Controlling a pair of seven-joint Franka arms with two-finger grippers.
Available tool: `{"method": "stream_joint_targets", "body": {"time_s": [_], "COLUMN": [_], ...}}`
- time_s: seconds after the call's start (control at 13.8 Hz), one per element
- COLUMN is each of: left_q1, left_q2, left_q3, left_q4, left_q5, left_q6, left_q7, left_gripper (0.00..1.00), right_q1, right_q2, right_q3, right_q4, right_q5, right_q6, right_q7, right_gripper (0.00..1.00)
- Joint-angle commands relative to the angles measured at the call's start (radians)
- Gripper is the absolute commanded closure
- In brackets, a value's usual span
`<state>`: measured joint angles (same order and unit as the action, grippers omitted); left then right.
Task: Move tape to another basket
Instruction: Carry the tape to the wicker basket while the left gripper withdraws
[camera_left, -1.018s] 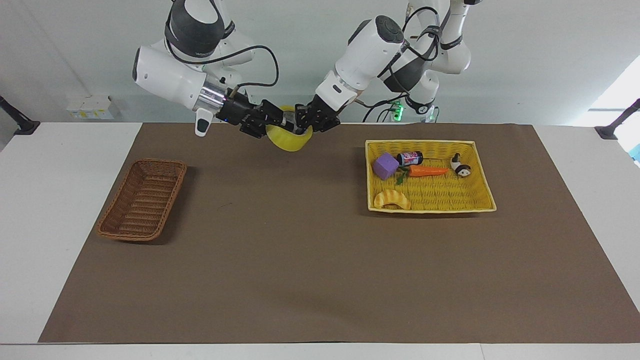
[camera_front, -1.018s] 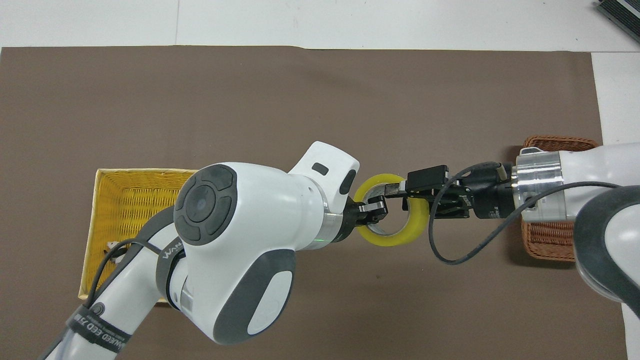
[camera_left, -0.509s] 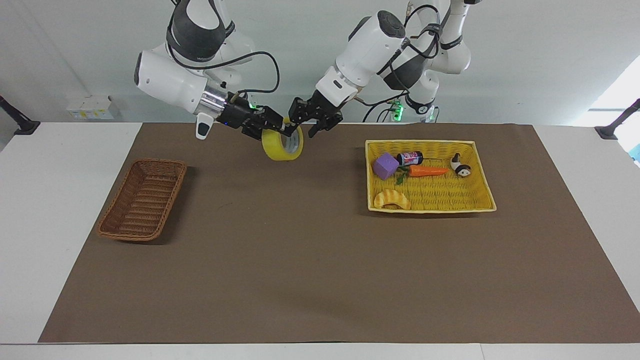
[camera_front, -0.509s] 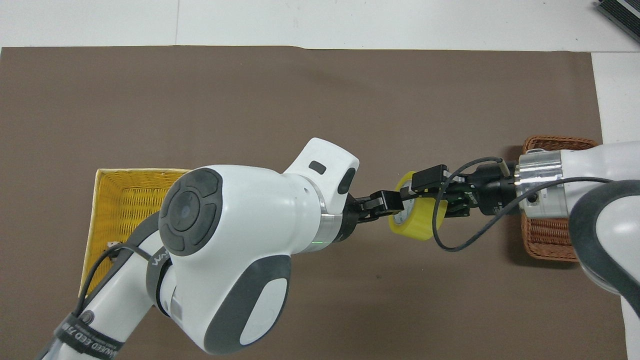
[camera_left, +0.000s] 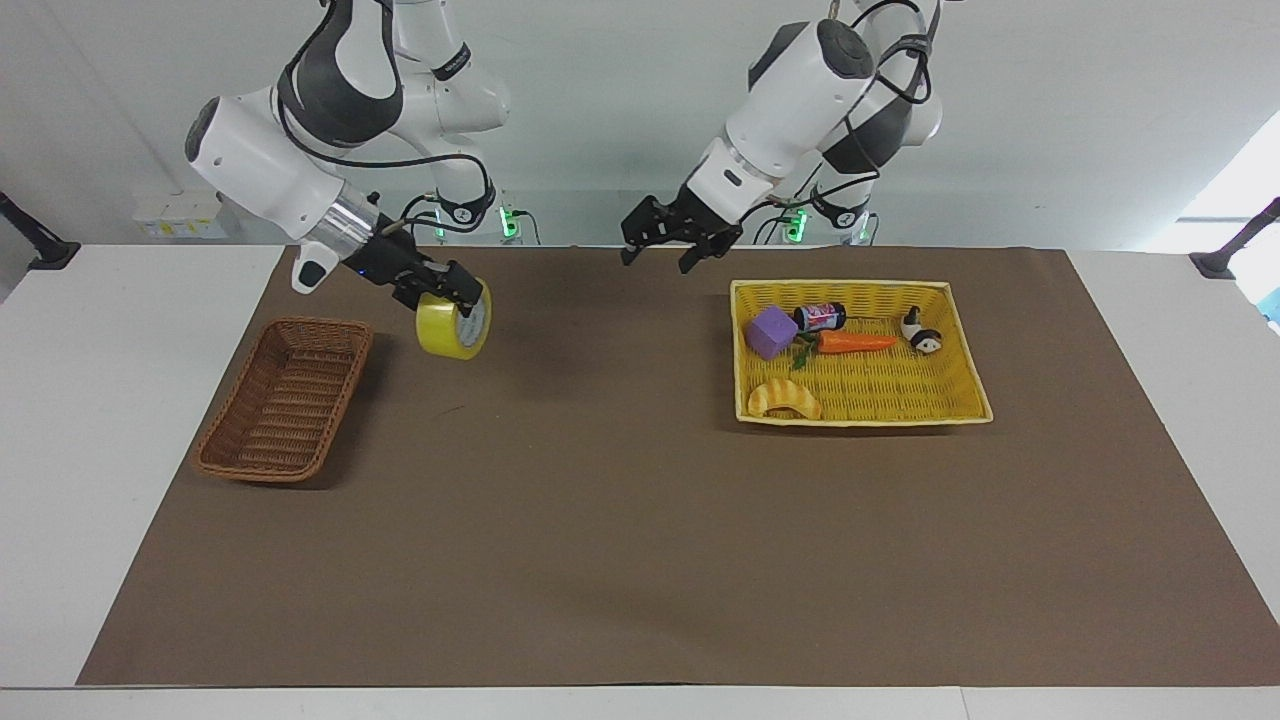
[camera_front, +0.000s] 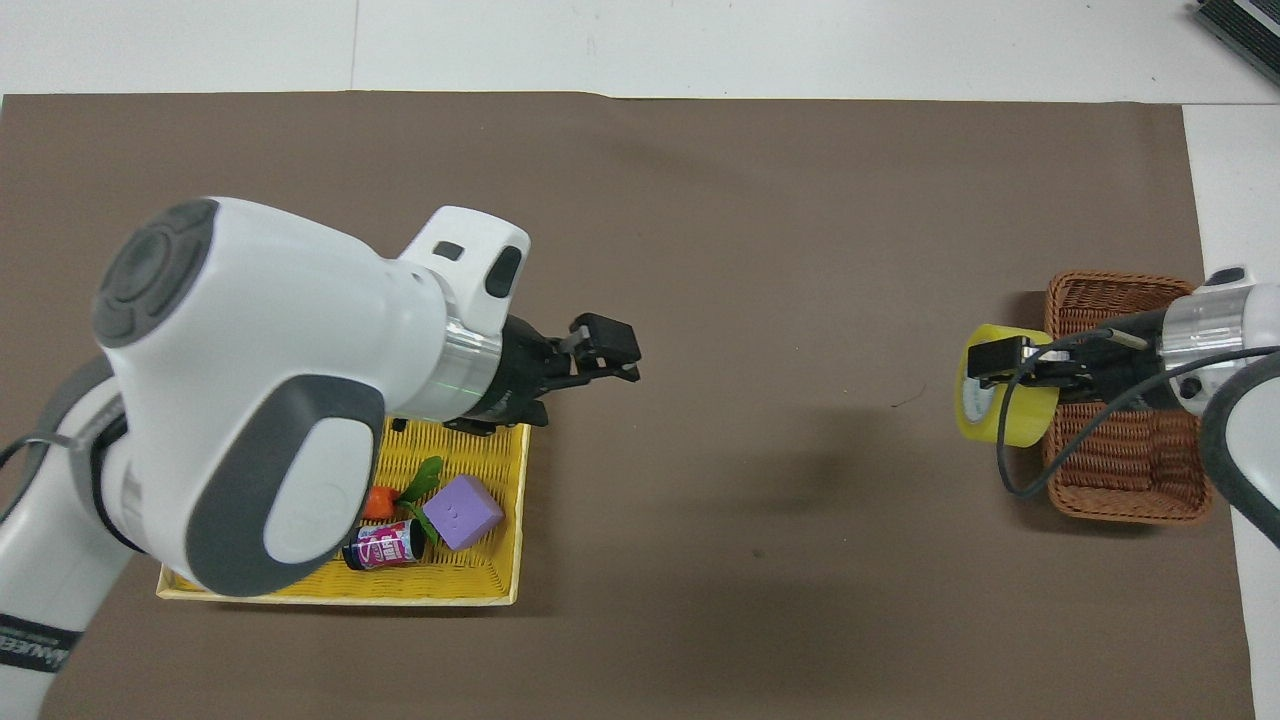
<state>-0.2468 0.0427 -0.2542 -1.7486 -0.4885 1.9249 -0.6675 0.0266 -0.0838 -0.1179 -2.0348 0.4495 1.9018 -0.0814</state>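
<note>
The right gripper has its jaws clamped through the rim of the tape, a glossy translucent yellow roll with a pale core, carried in the air over the brown mat beside the woven wicker basket, which has slanted sides. The left gripper hangs with jaws spread and empty over the tabletop near the yellow basket, which holds a purple cube, a carrot and a croissant toy.
</note>
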Motion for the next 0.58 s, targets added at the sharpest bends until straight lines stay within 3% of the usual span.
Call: {"method": "stream_joint_targets", "body": {"time_s": [0.0, 0.22, 0.51], "left_q1": [0.078, 0.128, 0.269], "left_q2": [-0.004, -0.003, -0.015], "left_q3": [-0.010, -0.008, -0.007], "left_q4": [-0.003, -0.002, 0.015], "left_q5": [0.078, 0.227, 0.245], "left_q6": [-0.034, -0.021, -0.047], "left_q7": [0.037, 0.216, 0.452], "left_gripper": [0.00, 0.00, 0.00], "right_q1": [-0.095, -0.197, -0.220], "right_q2": [0.019, 0.071, 0.180], "right_q3": [0.011, 0.011, 0.011], "right_q4": [0.024, 0.021, 0.019], "right_q5": [-0.158, -0.355, -0.578], "right_q6": [0.010, 0.075, 0.282], "right_q7": [-0.157, -0.450, -0.669], "right_gripper": [1.00, 1.00, 1.00]}}
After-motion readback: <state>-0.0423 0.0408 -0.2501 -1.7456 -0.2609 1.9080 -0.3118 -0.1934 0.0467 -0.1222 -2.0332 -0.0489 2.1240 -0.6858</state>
